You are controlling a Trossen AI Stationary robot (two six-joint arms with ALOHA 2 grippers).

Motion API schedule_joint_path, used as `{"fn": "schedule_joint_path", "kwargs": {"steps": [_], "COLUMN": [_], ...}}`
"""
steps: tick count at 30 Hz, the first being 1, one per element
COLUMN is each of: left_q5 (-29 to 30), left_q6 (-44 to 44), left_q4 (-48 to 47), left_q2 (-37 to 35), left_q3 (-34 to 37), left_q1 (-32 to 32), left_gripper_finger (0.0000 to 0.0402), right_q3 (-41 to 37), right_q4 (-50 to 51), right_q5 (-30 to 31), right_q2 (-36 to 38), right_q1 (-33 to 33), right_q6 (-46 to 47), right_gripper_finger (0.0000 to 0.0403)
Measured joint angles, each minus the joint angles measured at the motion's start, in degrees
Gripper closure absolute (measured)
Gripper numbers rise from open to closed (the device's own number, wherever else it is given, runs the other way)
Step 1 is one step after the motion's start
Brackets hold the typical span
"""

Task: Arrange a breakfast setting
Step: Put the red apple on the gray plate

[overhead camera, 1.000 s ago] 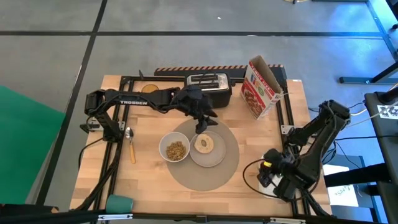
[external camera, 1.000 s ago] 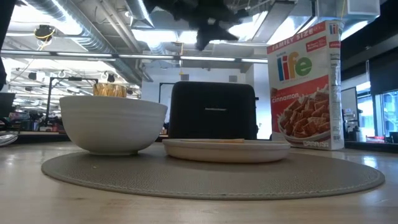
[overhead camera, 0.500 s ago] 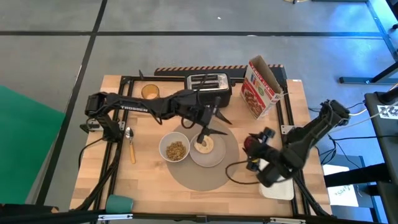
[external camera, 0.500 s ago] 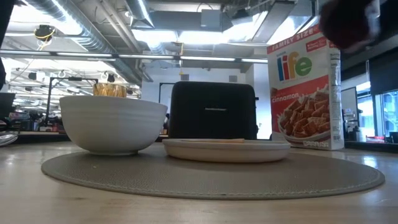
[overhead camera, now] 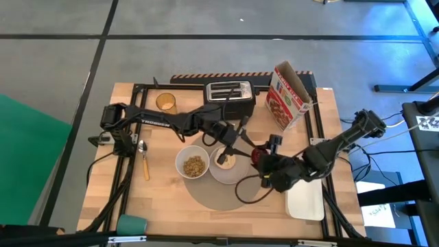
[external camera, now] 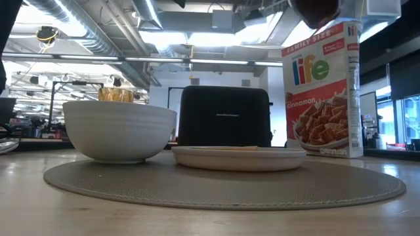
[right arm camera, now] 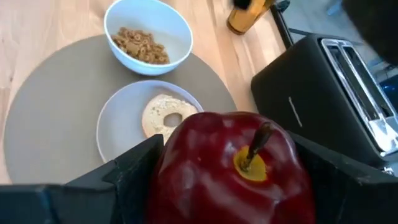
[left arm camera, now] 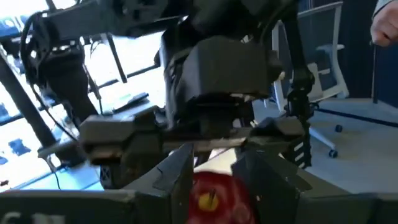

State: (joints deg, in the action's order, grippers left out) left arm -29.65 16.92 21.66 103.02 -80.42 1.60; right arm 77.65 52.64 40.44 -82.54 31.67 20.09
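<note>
On the wooden bench (overhead camera: 164, 199), one black toaster (overhead camera: 230, 93) and one cereal box (overhead camera: 287, 97) stand behind the round grey mat (overhead camera: 226, 195), with a white tray (overhead camera: 306, 202) at its right. The mat carries one white bowl (overhead camera: 192, 164) of cereal and one small plate (right arm camera: 118, 124) bearing one bagel (right arm camera: 161, 115). The right tool (overhead camera: 259, 159) grips the red apple (right arm camera: 233, 168) above the mat's right side. The left tool (overhead camera: 225, 152) hangs over the plate, fingers spread. One amber tumbler (overhead camera: 164, 102) and one spoon (overhead camera: 144, 158) lie left.

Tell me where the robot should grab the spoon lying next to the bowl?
Probably the wooden handle, coming straight down from above. The spoon lies flat on the table, and its straight handle is easier to pinch across than the shiny round end.
</note>
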Motion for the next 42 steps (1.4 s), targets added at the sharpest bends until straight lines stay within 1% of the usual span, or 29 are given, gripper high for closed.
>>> {"fn": "schedule_joint_path", "kwargs": {"steps": [6, 8, 12, 14, 17, 24, 30, 32, 34, 37, 39, 40, 42], "left_q5": [1.0, 1.2, 3.4, 4.4, 4.1, 5.3, 6.1, 6.2, 7.2, 8.9, 9.1, 9.4, 9.1], "left_q6": [2.7, 2.7, 3.2, 3.1, 3.0, 2.7, 2.7, 2.7, 2.7, 2.6, 2.7, 2.7, 2.2], "left_q4": [0.6, -0.8, -3.0, -3.5, -3.8, -4.8, -6.1, -6.4, -7.8, -11.4, -13.1, -13.8, -15.0], "left_q2": [0.7, 0.9, 0.7, 0.7, 0.7, 0.6, 0.5, 0.4, 0.1, 0.3, 0.1, -0.2, -0.4], "left_q3": [-0.1, -0.1, -0.1, -0.1, -0.1, -0.2, -0.3, -0.3, -0.2, 0.2, 0.2, 0.1, 0.0], "left_q1": [-0.1, -0.1, -0.1, -0.1, -0.1, -0.4, -0.3, -0.3, -0.3, 0.1, 0.4, 0.6, 0.8], "left_gripper_finger": [0.0278, 0.0281, 0.0288, 0.0295, 0.0315, 0.0391, 0.0397, 0.0397, 0.0398, 0.0398, 0.0399, 0.0399, 0.0399], "right_q3": [0.1, 0.1, 0.1, 0.0, 0.0, 0.0, 0.0, 0.0, 0.0, 0.2, 0.2, 0.2, 0.2], "right_q4": [-6.1, -8.2, -10.0, -10.0, -10.3, -10.6, -10.7, -10.3, -11.1, -11.0, -10.6, -9.9, -8.3], "right_q5": [-3.8, -4.5, -4.7, -4.9, -4.1, -2.9, -2.7, -2.7, -2.3, -1.4, -2.4, -3.1, -3.8], "right_q2": [0.0, 0.0, 0.1, 0.2, 0.3, 1.1, 1.5, 1.5, 1.5, 2.3, 2.5, 2.6, 2.7], "right_q1": [-3.0, -3.9, -4.9, -4.9, -4.7, -4.7, -4.7, -4.7, -4.7, -4.7, -4.7, -4.7, -4.7], "right_q6": [-6.9, -8.4, -9.7, -9.9, -9.8, -7.0, -6.8, -6.6, -6.6, -4.0, -2.0, -1.1, 0.2], "right_gripper_finger": [0.0107, 0.0107, 0.0107, 0.0107, 0.0107, 0.0107, 0.0106, 0.0099, 0.0082, 0.0043, 0.0017, 0.0011, 0.0011]}}
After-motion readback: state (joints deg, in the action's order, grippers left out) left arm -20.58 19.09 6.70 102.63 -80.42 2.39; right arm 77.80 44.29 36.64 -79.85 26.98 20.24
